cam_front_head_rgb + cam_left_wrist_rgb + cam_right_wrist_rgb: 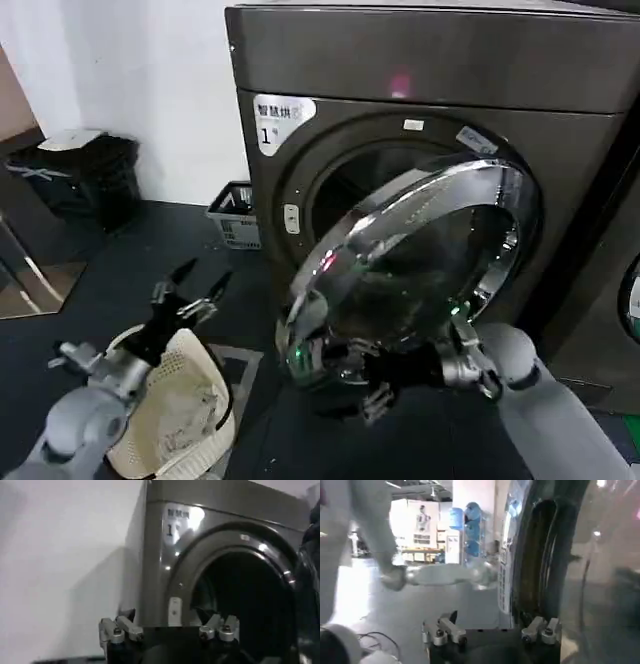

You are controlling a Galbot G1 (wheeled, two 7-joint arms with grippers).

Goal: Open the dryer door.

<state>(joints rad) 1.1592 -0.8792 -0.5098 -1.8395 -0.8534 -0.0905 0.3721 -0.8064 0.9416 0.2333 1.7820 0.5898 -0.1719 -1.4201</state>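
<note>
Nearest us, at about seven o'clock in the head view, our left gripper is moving above a pale basket, its fingers spread wide with nothing between them; from its wrist view the same prongs frame the machine ahead. At five o'clock our right gripper sits low against the bottom edge of the door. Its wrist view shows the fingers parted, with the door's rim just beside one of them, though whether a finger is actually hooking the rim we cannot quite tell, as the contact is dark and blurred. The door itself is only partly swung out from the dryer, hinged on the three o'clock side, its free edge reaching toward eight o'clock and the drum mouth showing behind at eleven. We judge this door rigid and fairly heavy, glass in a chrome ring that looks slick, so a pinch on the polished face would likely slip. The better hold is behind the rim edge at the free side, farthest from the hinge, pulling along its arc.
</note>
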